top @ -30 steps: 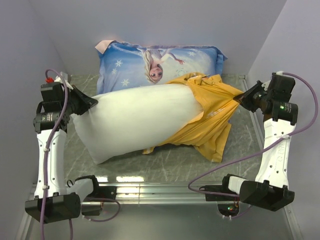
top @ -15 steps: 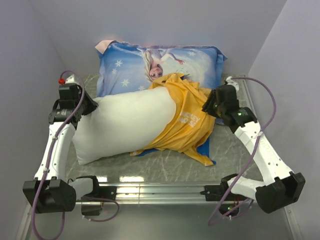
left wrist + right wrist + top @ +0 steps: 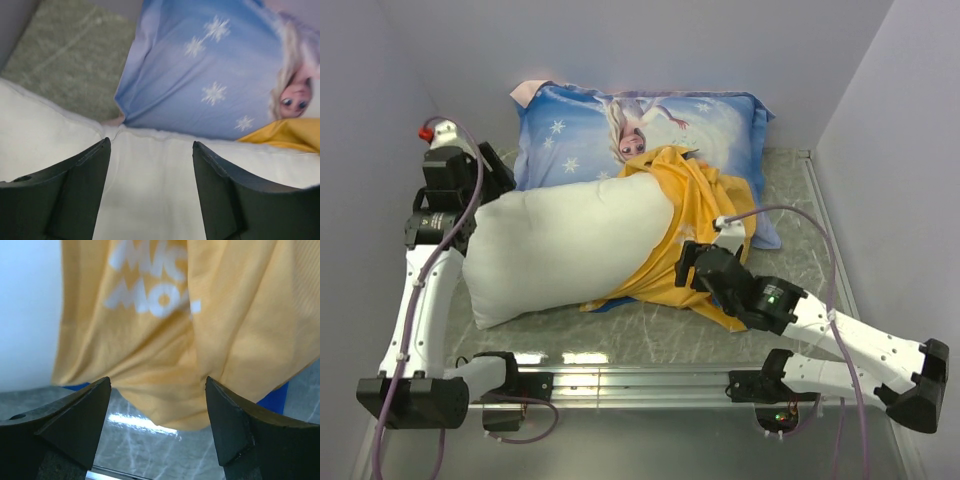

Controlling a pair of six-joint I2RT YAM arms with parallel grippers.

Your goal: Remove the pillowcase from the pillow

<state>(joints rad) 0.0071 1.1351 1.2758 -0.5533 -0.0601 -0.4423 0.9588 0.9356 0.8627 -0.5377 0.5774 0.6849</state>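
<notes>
The white pillow (image 3: pixel 565 245) lies across the table's middle, its right end still inside the yellow-orange pillowcase (image 3: pixel 698 225) with white lettering. My left gripper (image 3: pixel 497 177) hovers open just above the pillow's left end; in the left wrist view the fingers of that gripper (image 3: pixel 150 142) frame bare white pillow (image 3: pixel 150 195) with nothing between them. My right gripper (image 3: pixel 684 264) sits low at the pillowcase's front hem, open and empty. In the right wrist view the right gripper (image 3: pixel 157 380) faces the hanging pillowcase (image 3: pixel 165 325), with the pillow (image 3: pixel 25 315) at left and a blue bit (image 3: pixel 274 401) at the hem.
A blue Elsa-printed pillow (image 3: pixel 640 125) lies against the back wall, right behind the white one and also visible from the left wrist (image 3: pixel 210 65). Grey walls close in on three sides. The marble tabletop (image 3: pixel 650 335) ends at a metal rail (image 3: pixel 630 380) in front.
Both grippers opened and let go. The right arm swung from the far right round to the pillowcase's front hem. The pillowcase slackened leftward; the left gripper lifted off the pillow's end.
</notes>
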